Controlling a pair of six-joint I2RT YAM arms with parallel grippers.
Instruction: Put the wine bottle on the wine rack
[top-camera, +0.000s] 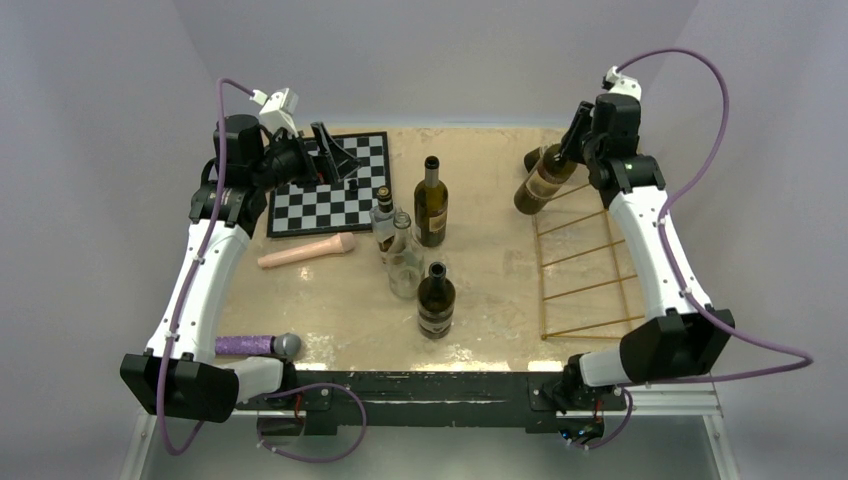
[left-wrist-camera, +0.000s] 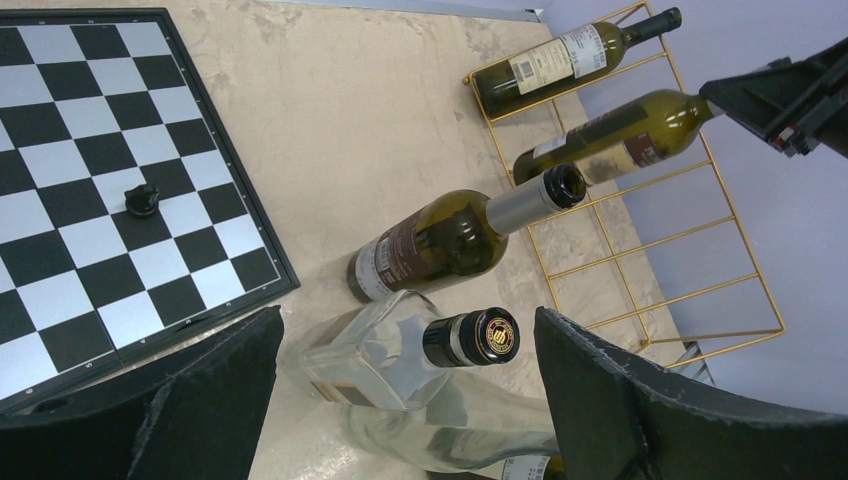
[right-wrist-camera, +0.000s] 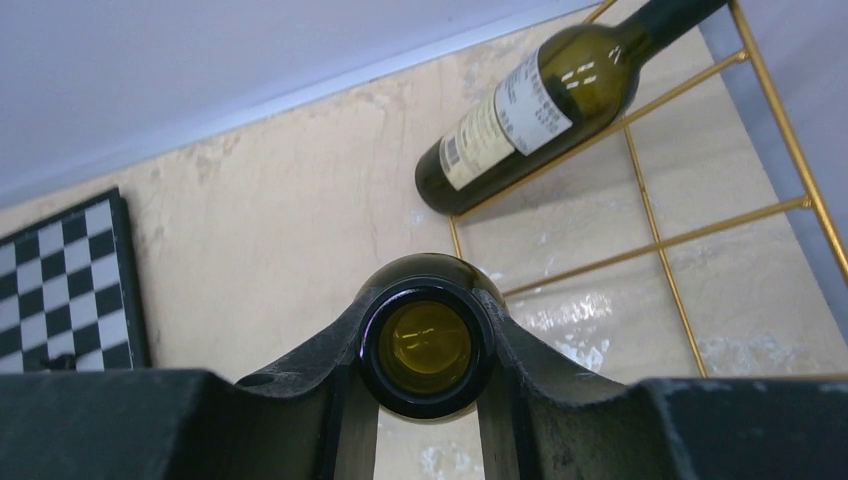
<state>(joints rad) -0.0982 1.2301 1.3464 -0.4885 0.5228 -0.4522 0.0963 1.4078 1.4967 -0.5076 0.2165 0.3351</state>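
Note:
My right gripper (top-camera: 572, 143) is shut on the neck of a dark green wine bottle (top-camera: 540, 182). It holds the bottle tilted, base down, over the far left corner of the gold wire wine rack (top-camera: 584, 252). In the right wrist view the fingers (right-wrist-camera: 560, 390) clamp the bottle's open mouth (right-wrist-camera: 425, 345) above the rack (right-wrist-camera: 660, 244). A second wine bottle (right-wrist-camera: 530, 110) lies on the rack's far end. The left wrist view also shows that bottle (left-wrist-camera: 570, 65), the held bottle (left-wrist-camera: 610, 135) and the rack (left-wrist-camera: 650, 247). My left gripper (top-camera: 335, 155) is open and empty above the chessboard (top-camera: 330, 195).
Two dark wine bottles (top-camera: 431, 205) (top-camera: 436, 300) and two clear glass bottles (top-camera: 405, 262) (top-camera: 384, 220) stand mid-table, left of the rack. A pink roller (top-camera: 305, 252) and a purple microphone (top-camera: 258, 345) lie at the left. A black chess piece (left-wrist-camera: 141, 200) sits on the board.

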